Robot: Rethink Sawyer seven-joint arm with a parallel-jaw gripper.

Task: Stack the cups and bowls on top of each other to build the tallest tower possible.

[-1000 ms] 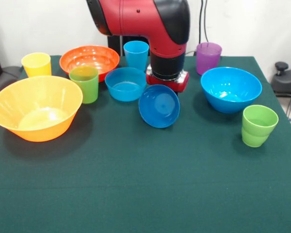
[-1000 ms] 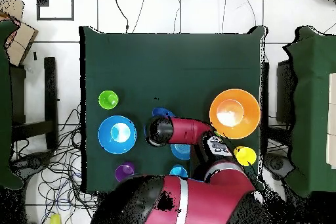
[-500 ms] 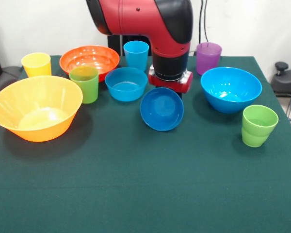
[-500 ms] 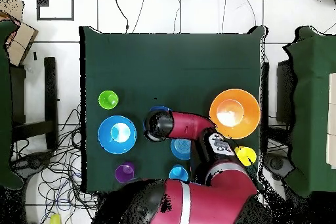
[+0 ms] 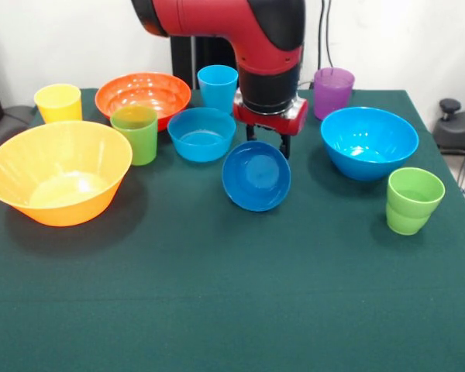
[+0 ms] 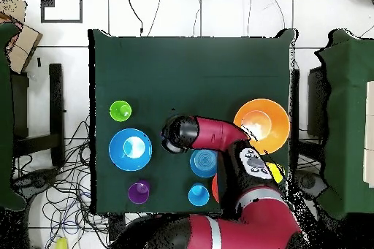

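- Nearest, right: a green cup (image 5: 414, 200) on the table (image 5: 232, 310).
- Left: the big yellow-orange bowl (image 5: 56, 171).
- Centre: the small dark blue bowl (image 5: 256, 176), tipped on edge, its far rim below the open gripper (image 5: 268, 142).
- Behind: medium light blue bowl (image 5: 201, 133), big light blue bowl (image 5: 368, 142).
- Farthest: orange-red bowl (image 5: 142, 96), purple cup (image 5: 332, 91).

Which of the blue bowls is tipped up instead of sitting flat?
The small dark blue plastic bowl under the gripper; its opening faces the front camera, while both light blue bowls sit upright.
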